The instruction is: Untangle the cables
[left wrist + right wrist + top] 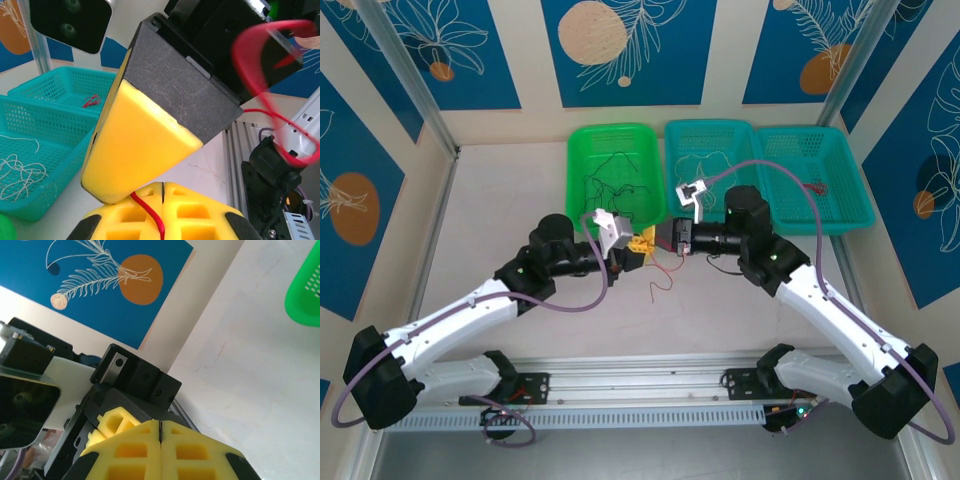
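Red cable (151, 212) clamped by left jaws, right jaws crowding, basket (55, 175) near

My top camera is looking down from behind my arm bases over the whole table (490, 230). My wrist cameras are riding just behind my left gripper (163, 190) and right gripper (160, 425), facing each other very closely. The left one and the top one are both catching the red cable (149, 206).
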You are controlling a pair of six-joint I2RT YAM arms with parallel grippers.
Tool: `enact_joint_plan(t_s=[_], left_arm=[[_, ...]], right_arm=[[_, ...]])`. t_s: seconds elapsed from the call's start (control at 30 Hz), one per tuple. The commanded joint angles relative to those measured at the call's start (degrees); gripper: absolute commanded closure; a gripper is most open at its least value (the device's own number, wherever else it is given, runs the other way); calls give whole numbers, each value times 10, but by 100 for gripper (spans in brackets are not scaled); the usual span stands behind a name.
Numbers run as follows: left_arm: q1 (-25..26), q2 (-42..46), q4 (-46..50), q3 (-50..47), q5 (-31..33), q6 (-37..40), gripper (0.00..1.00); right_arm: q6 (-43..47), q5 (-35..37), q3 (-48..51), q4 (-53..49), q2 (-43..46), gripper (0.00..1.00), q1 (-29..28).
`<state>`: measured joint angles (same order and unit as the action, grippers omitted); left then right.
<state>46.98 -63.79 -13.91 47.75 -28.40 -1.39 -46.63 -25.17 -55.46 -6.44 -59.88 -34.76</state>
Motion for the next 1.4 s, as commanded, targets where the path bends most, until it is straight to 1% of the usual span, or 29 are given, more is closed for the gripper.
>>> enact_joint_plan(t_s=[0.0,0.07,0.1,0.13,0.17,0.23,0.3,0.37,0.43,0.47,0.5,0.6,0.67,0.73,0.8,0.87,1.0,1.1,1.17,1.2,1.27,1.3,1.33,1.37], left_arm=[[5,2,-5,12,35,3,89],[5,10,-9,4,45,5,47],[5,14,-11,0,48,5,34],[5,21,-13,-5,54,7,27],[5,29,-15,-12,60,8,22],[5,46,-17,-24,72,12,15],[5,62,-17,-35,81,14,11],[5,74,-8,-42,84,19,6],[5,84,7,-43,84,24,4],[5,89,14,-45,85,26,2],[5,92,16,-48,87,26,0],[5,101,8,-62,93,24,0],[5,102,0,-70,96,24,0],[5,100,-11,-78,99,24,0],[5,95,-19,-84,99,23,0],[5,88,-20,-83,98,26,0],[5,80,-27,-82,108,28,0],[5,81,-16,-80,120,20,0],[5,88,-4,-80,132,14,0],[4,94,4,-83,140,13,0],[4,108,17,-88,166,6,0],[4,117,26,-92,189,0,0],[4,127,37,-96,216,-5,0],[4,135,47,-99,244,-11,0]], right_arm=[[-13,34,12,17,30,100,-7],[-24,63,20,21,46,100,5],[-28,76,22,22,52,100,14],[-36,94,25,22,58,100,28],[-45,107,29,24,63,100,46],[-63,111,37,42,68,100,99],[-90,92,45,74,60,100,176],[-137,49,42,125,35,100,268],[-166,3,17,158,2,100,348],[-173,-6,-1,161,-14,100,384],[-179,-4,-14,162,-25,100,409],[-211,18,-31,190,-59,100,497],[-250,38,-15,243,-81,100,550],[-276,47,1,296,-106,100,591],[-279,44,7,316,-134,100,620],[-258,43,7,307,-165,100,631],[-191,37,-21,260,-254,100,622],[-118,52,-100,176,-340,100,607],[-79,51,-179,78,-395,84,603],[-69,54,-214,30,-413,71,603],[-67,70,-240,-17,-420,50,603],[-63,86,-237,-30,-407,37,602],[-56,107,-228,-40,-384,17,599],[-41,121,-214,-41,-361,0,593]])
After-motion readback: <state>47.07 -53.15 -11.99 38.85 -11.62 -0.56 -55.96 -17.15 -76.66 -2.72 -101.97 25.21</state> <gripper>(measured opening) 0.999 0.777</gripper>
